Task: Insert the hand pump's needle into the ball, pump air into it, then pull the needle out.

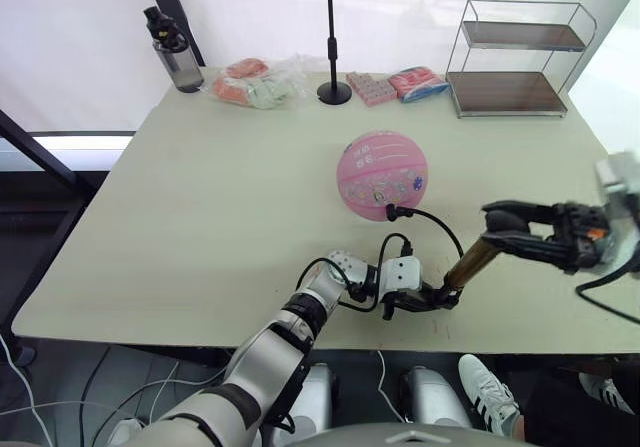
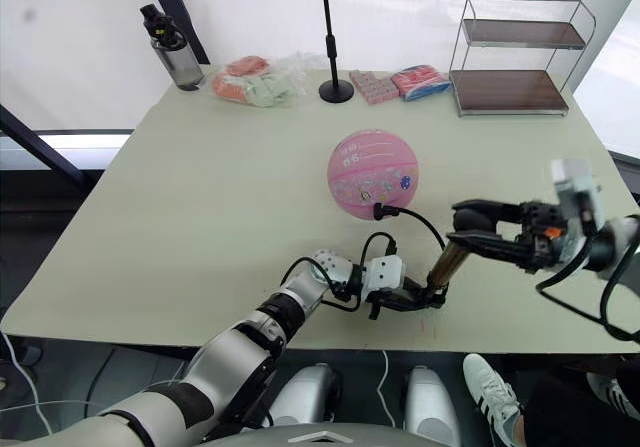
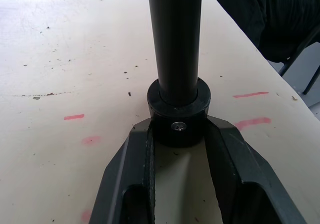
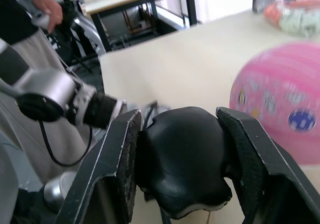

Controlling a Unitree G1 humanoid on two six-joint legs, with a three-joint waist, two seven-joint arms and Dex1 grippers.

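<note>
Eye views: left gripper [image 3: 180, 134] clamps the gold-bronze hand pump's [image 1: 468, 263] black base; right gripper [image 4: 182, 134] grasps its T-handle [image 4: 182, 169]; hose [image 1: 435, 222] reaches the pink ball [image 1: 382, 174].

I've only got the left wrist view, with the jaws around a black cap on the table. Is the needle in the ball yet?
Observer: It looks so. The needle has its black fitting against the lower front of the ball, and the hose loops back to the hand pump.
Operator: What's the right gripper doing?
Observer: The right gripper has its jaws shut on the pump's T-handle.
Operator: Is the pump upright?
Observer: Yes, it stands about upright, with its base held by the left gripper.
</note>
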